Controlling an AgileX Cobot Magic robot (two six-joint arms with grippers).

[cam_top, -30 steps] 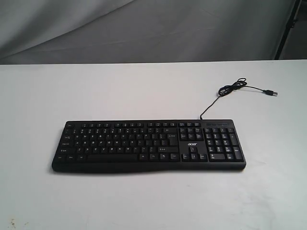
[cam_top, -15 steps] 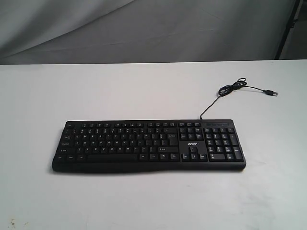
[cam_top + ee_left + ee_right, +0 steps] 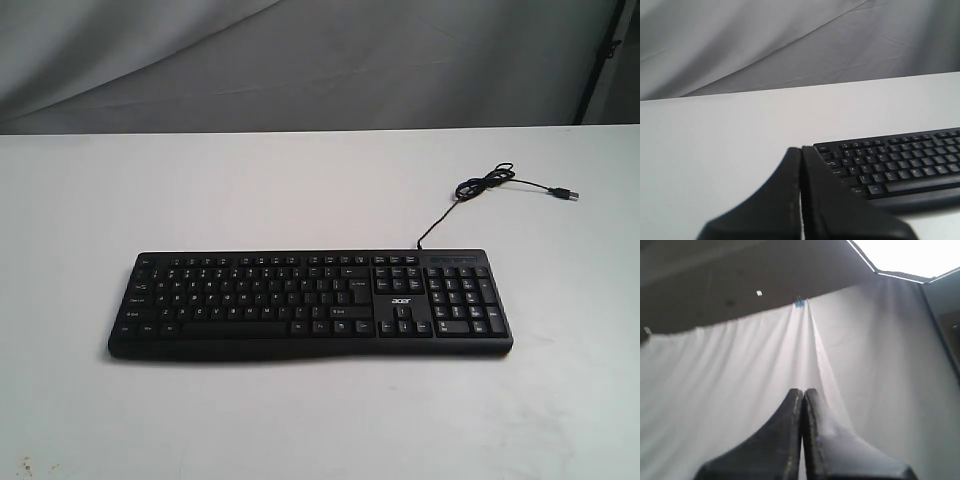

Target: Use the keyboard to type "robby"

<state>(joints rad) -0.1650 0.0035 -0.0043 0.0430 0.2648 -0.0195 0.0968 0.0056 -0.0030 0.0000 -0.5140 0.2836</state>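
Observation:
The black keyboard (image 3: 310,303) lies flat across the middle of the white table (image 3: 300,190), number pad to the right, with a small white "acer" logo. Its thin cable (image 3: 487,186) curls away behind the right end. Neither arm shows in the exterior view. In the left wrist view my left gripper (image 3: 801,149) is shut with nothing in it, off the left end of the keyboard (image 3: 900,162). In the right wrist view my right gripper (image 3: 802,391) is shut and empty, pointing up at the grey backdrop; no keyboard shows there.
The USB plug (image 3: 567,193) rests on the table at the back right. A grey cloth backdrop (image 3: 300,60) hangs behind the table's far edge. A dark stand (image 3: 600,60) leans at the far right.

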